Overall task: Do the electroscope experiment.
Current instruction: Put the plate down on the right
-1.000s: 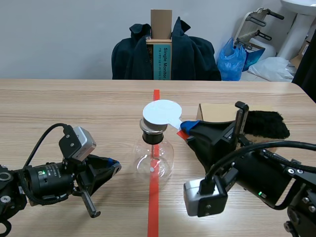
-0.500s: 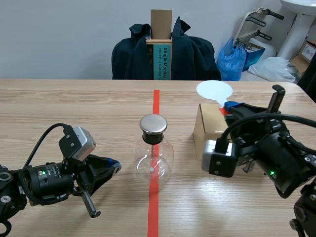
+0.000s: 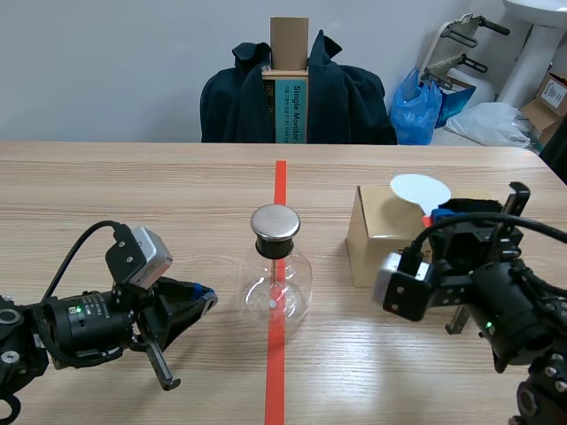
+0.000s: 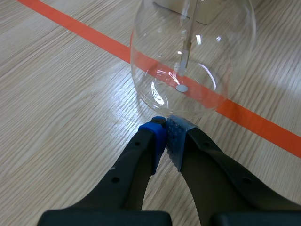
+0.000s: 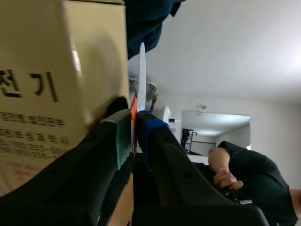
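The electroscope, a round glass flask (image 3: 275, 285) with a metal cap (image 3: 275, 222), stands on the red tape line at the table's middle. My left gripper (image 3: 204, 301) lies low to its left, shut on nothing. In the left wrist view the pads (image 4: 175, 137) meet just short of the flask (image 4: 193, 52), whose inner rod (image 4: 186, 44) shows through the glass. My right gripper (image 3: 440, 215) is shut on the red handle of a white disc paddle (image 3: 420, 189), held over the cardboard box (image 3: 376, 235). The right wrist view shows the disc (image 5: 141, 70) edge-on beside the box (image 5: 61, 70), with the handle (image 5: 133, 122) pinched.
A chair draped with a dark jacket (image 3: 297, 93) stands behind the table's far edge. Blue and white bags (image 3: 421, 111) lie at the back right. A person in dark clothes (image 5: 240, 181) shows in the right wrist view, off to the side.
My right arm carried the white disc from above the flask's cap away to the right, then lowered it over the cardboard box. The left arm has not moved.
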Tool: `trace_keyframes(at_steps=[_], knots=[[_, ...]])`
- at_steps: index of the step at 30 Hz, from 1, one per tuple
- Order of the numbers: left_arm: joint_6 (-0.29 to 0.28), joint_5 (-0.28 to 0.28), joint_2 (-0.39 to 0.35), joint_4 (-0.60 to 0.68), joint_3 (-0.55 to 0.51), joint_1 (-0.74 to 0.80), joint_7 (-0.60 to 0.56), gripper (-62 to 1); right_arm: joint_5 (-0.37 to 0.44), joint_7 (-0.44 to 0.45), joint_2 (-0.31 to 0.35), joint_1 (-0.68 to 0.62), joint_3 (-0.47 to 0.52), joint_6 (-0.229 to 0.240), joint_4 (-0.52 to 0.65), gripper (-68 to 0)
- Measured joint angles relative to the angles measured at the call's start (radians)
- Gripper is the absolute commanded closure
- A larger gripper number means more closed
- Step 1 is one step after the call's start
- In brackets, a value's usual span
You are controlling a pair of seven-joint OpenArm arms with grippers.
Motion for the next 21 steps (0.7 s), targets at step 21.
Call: trace_keyframes(at_steps=[21], knots=[[0.0, 0.0, -0.001, 0.0, 0.0, 0.002, 0.002, -2.7, 0.007, -0.045, 0.0, 0.0, -0.071, 0.048, -0.026, -0.8]])
